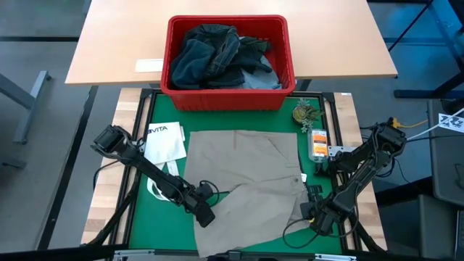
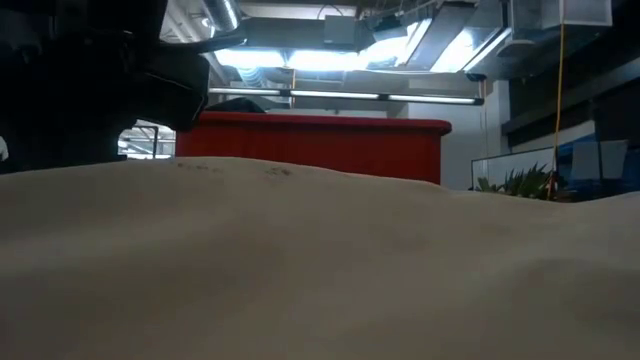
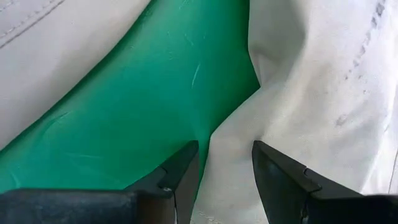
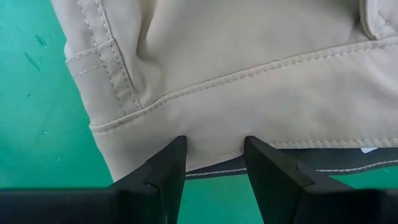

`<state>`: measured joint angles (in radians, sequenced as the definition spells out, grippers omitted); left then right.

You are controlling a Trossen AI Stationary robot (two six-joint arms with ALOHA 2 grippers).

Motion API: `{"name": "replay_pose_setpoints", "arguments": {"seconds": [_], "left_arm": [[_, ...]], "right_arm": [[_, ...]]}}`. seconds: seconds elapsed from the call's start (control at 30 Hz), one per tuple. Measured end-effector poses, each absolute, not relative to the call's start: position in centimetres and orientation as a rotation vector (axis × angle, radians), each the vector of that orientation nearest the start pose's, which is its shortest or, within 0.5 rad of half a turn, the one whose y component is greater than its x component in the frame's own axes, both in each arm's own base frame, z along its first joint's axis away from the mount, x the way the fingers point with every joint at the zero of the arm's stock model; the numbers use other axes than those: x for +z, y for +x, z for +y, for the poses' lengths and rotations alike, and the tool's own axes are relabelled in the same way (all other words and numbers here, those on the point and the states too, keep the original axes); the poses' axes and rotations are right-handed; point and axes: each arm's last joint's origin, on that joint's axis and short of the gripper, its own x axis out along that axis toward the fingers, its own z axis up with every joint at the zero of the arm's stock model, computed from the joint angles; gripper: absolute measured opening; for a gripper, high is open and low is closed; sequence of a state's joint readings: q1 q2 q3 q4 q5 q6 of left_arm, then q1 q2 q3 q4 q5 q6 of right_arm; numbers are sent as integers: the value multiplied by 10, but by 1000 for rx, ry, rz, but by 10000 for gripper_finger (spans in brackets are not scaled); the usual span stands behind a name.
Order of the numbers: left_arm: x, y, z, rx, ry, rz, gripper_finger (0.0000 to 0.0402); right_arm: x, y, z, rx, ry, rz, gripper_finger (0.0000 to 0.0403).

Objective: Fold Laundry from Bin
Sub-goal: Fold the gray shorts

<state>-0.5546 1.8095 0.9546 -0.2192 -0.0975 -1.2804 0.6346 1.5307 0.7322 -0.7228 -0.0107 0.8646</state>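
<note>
Seams of beige trousers (image 4: 249, 81) show only wrist-close.

Matt beige woven cloth with stitched seams on trousers (image 1: 246, 170); glossy red plastic bin (image 1: 229, 94); smooth scuffed green mat (image 3: 143, 106); pale wood-look desk (image 1: 116, 43) at twelve o'clock.

Beige trousers (image 1: 246, 177) with paler stitching, spread over a plain green mat (image 1: 163, 119). Red bin (image 1: 228, 98) holding dark navy jeans (image 1: 210, 54) and a light blue piece (image 1: 261, 78). White tote bag (image 1: 165, 141) with dark lettering. Pale wooden bench (image 1: 116, 43).
</note>
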Motion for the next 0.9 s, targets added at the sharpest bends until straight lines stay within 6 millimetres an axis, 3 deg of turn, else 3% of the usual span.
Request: {"name": "replay_pose_setpoints", "arguments": {"seconds": [0.27,0.63,0.9], "left_arm": [[134,284,-174,278,-807,1104,10],[176,272,-171,220,-828,1016,1],[196,250,-155,330,-745,1039,0]], "right_arm": [[137,184,135,-150,214,1532,166],[137,184,135,-153,215,1532,166],[137,184,135,-154,215,1532,166]]}}
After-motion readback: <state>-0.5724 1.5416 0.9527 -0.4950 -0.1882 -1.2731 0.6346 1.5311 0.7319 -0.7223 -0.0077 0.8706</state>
